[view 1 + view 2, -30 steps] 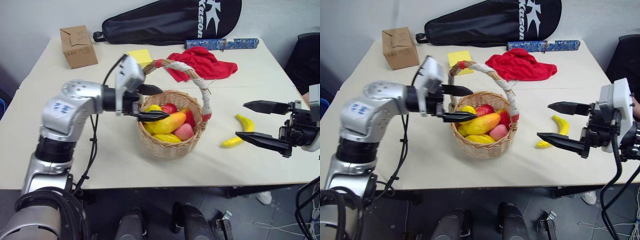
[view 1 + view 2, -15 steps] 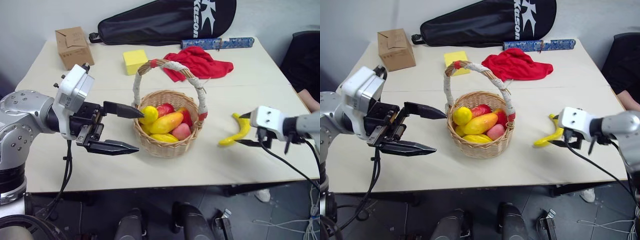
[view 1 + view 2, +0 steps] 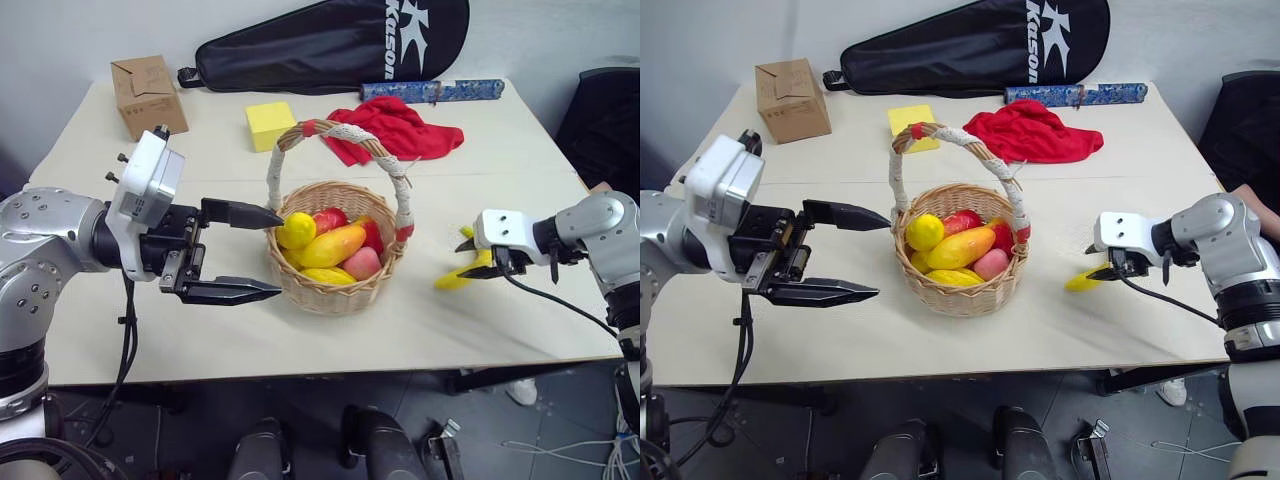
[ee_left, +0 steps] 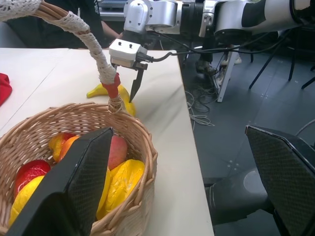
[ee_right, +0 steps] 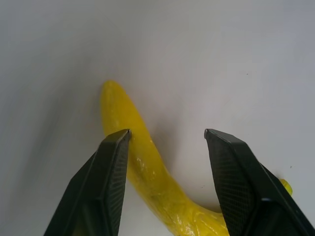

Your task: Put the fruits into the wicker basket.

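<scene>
Right wrist view: right gripper (image 5: pixel 167 135) straddles the glossy curved banana (image 5: pixel 147 177) on the counter (image 5: pixel 221 59), jaws partly open, one touching it, no grip confirmed. Head views: woven basket (image 3: pixel 335 290) mid-counter, holding smooth fruits (image 3: pixel 330 245); left gripper (image 3: pixel 262 252) beside it, jaws wide, empty.

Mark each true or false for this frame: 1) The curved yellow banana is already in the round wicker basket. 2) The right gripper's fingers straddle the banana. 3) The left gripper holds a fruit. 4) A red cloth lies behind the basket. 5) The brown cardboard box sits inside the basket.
1) False: the curved yellow banana lies on the table, right of the round wicker basket.
2) True: the right gripper has a finger on each side of it.
3) False: the left gripper is open and empty.
4) True: red cloth.
5) False: the brown cardboard box stands at the table's far left corner.
</scene>
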`<state>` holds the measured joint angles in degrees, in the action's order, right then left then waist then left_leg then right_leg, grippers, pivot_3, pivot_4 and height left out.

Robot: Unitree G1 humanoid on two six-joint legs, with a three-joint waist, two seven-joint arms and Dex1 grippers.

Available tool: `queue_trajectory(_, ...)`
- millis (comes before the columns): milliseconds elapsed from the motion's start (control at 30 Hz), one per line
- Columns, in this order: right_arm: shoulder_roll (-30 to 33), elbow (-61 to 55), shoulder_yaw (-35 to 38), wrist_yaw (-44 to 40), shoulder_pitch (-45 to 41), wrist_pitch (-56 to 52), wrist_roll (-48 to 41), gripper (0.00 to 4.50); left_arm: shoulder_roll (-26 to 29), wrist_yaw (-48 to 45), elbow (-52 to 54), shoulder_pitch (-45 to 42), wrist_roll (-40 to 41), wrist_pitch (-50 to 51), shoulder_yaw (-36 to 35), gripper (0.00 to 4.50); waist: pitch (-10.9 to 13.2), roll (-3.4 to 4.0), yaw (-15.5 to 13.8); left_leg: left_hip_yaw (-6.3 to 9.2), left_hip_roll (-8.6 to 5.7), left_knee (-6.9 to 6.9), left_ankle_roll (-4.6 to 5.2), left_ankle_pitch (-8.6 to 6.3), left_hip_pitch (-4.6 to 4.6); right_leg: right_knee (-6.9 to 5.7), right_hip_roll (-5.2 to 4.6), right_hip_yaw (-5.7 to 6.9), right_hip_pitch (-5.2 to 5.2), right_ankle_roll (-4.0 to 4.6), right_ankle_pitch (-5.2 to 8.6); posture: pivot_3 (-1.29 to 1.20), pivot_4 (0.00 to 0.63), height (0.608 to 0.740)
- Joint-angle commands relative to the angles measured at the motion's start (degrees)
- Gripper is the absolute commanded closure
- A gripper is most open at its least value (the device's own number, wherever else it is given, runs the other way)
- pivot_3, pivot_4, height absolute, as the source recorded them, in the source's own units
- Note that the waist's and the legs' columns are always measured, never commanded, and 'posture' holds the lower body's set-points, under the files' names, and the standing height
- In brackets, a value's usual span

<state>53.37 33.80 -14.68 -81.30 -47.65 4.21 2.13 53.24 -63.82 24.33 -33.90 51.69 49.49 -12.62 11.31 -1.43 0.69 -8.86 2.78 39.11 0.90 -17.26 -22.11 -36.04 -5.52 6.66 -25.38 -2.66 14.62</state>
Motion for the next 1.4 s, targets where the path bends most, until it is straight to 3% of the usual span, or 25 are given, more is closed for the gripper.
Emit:
queue_trajectory(33, 0.69, -3.30, 3.33, -1.93, -0.92, -4.90, -3.00, 1.70, 1.08, 0.49, 1.35, 0.29, 0.60, -1.34, -1.66, 0.00, 0.02, 0.04, 0.02, 0.00, 0.01, 0.00, 0.00, 0.00, -0.01, 0.00, -0.01, 0.00, -0.02, 0.00, 0.00, 0.00, 0.150, 0.740)
queue_trajectory(233, 5.36, -8.27, 3.23, -8.77, -0.95, -5.03, -3.49, 0.02, 0.62, 0.87, 0.49, -0.51, 0.39, -2.27, -0.76, 0.00, 0.18, 0.30, -0.02, 0.00, 0.00, -0.03, -0.01, -0.01, -0.08, 0.03, 0.00, 0.02, -0.10, 0.01, 0.00, 0.00, 0.150, 0.740)
queue_trajectory(433, 4.81, -3.03, -1.21, -7.23, -1.78, 5.18, 3.01, 0.02, 0.03, 0.59, -0.66, -2.40, -0.23, -3.47, 0.99, 0.00, 0.18, 0.30, 0.07, -0.01, -0.01, -0.03, -0.02, -0.01, -0.08, 0.03, 0.02, 0.02, -0.09, 0.00, 0.00, 0.00, 0.150, 0.740)
queue_trajectory(633, -1.71, 9.42, -4.24, -3.16, -6.69, 9.10, 8.14, 0.02, 0.08, 0.20, -1.55, -4.47, -0.43, -3.64, 2.20, 0.00, 0.18, 0.31, 0.75, -0.04, -0.01, -0.02, -0.04, 0.00, -0.08, -0.01, 0.04, 0.00, -0.10, 0.01, 0.00, 0.00, 0.150, 0.740)
queue_trajectory(733, -3.46, 14.14, -4.64, -3.22, -7.70, 10.35, 9.06, 0.64, 0.38, -0.14, -1.67, -4.72, -0.35, -3.57, 2.27, 0.00, 0.19, 0.31, 0.91, -0.03, 0.01, -0.06, -0.06, 0.01, -0.08, 0.00, 0.04, 0.01, -0.11, 0.03, 0.02, 0.00, 0.150, 0.740)
queue_trajectory(867, -2.78, 13.84, -3.34, -7.75, -6.34, 9.81, 6.70, 2.00, 0.77, -0.65, -1.26, -4.78, 0.50, -2.92, 2.06, 0.00, 0.19, 0.31, 0.91, -0.03, -0.01, -0.02, -0.05, 0.01, -0.08, 0.01, 0.05, 0.00, -0.10, 0.02, 0.02, 0.00, 0.150, 0.740)
queue_trajectory(1067, 4.24, -3.22, -0.77, -11.20, 3.01, -3.38, -7.58, 4.03, 0.67, -2.21, -0.43, -5.48, 2.85, -1.57, 2.72, 0.00, 0.20, 0.34, 0.58, 0.01, -0.01, -0.02, -0.06, 0.01, -0.11, -0.01, 0.00, 0.02, -0.10, 0.02, 0.02, 0.00, 0.150, 0.740)
queue_trajectory(1267, 15.06, -34.51, 12.20, -10.73, 20.72, -25.57, -30.11, 4.06, 0.00, -3.69, -2.73, -7.64, 1.74, -2.45, 4.51, 0.00, 0.24, 0.42, -0.11, 0.05, 0.00, -0.01, -0.06, 0.01, -0.08, 0.00, -0.01, 0.03, -0.08, 0.02, 0.02, 0.00, 0.150, 0.740)
queue_trajectory(1400, 16.19, -54.69, 22.17, -3.67, 25.54, -39.89, -47.34, 4.06, 0.71, -5.73, -5.38, -8.67, 0.16, -3.45, 4.99, 0.00, 0.22, 0.47, -0.18, 0.04, 0.09, -0.02, -0.13, -0.02, -0.04, -0.02, 0.01, -0.01, -0.09, 0.03, 0.02, 0.00, 0.150, 0.740)
